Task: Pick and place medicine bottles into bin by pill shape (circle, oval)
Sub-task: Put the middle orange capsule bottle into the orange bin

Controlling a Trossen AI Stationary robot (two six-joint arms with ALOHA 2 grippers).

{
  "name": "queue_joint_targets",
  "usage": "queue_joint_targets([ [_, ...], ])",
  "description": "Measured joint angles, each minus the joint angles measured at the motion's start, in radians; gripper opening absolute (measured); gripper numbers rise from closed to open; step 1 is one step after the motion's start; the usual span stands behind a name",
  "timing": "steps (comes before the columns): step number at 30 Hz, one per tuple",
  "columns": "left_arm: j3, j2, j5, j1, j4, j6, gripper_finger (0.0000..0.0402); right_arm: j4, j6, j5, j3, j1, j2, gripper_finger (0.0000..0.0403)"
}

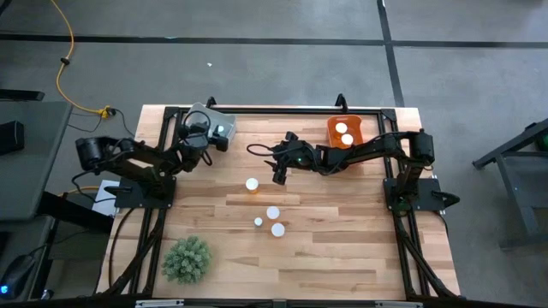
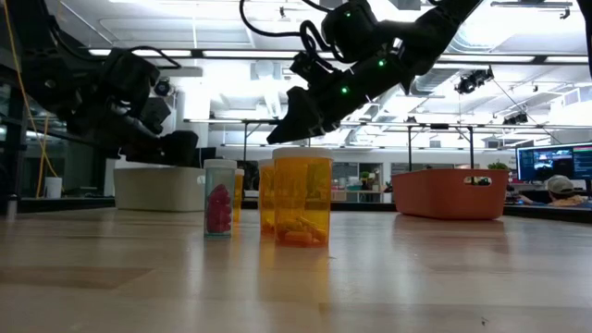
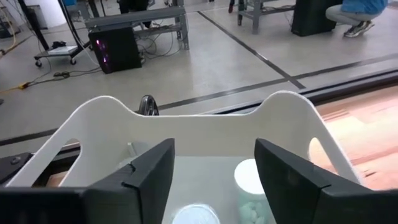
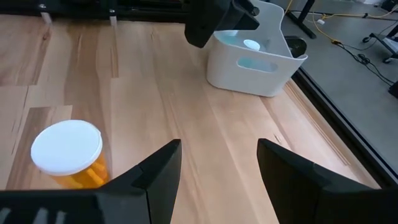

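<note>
Partly done: two bottles (image 1: 344,133) in orange bin (image 1: 332,126), two visible in white bin (image 3: 292,106). Four bottles (image 1: 266,216) left mid-table. Left gripper (image 3: 214,168) over white bin, fingers spread, empty. Right gripper (image 1: 279,174) spread, empty, near nearest bottle (image 1: 252,184).

Bottles sitting mid-bench between two bins at the back

Four bottles (image 1: 252,184) are standing mid-bench; one bin (image 1: 224,120) is sitting back left, another bin (image 1: 331,135) back right holding two bottles, and a plant ball (image 1: 187,259) is lying front left.
</note>
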Motion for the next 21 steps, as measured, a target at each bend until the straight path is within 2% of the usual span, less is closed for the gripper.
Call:
queue_joint_targets([
  [6, 0.0, -0.055, -0.002, -0.009, 0.0, 0.051, 0.0223, 0.037, -0.003, 0.0, 0.0, 0.001, 0.0, 0.0204],
  [11, 0.0, -0.163, -0.004, -0.063, -0.002, 0.116, 0.0223, 0.034, -0.011, 0.001, 0.0, 0.006, -0.015, 0.0204],
  [18, 0.001, -0.388, -0.01, -0.248, -0.001, 0.289, 0.0223, -0.025, -0.017, 0.005, 0.0, 0.038, -0.116, 0.0204],
  [21, 0.018, -0.475, -0.001, -0.35, -0.001, 0.306, 0.0223, -0.015, -0.04, 0.007, -0.022, 0.06, -0.182, 0.0204],
])
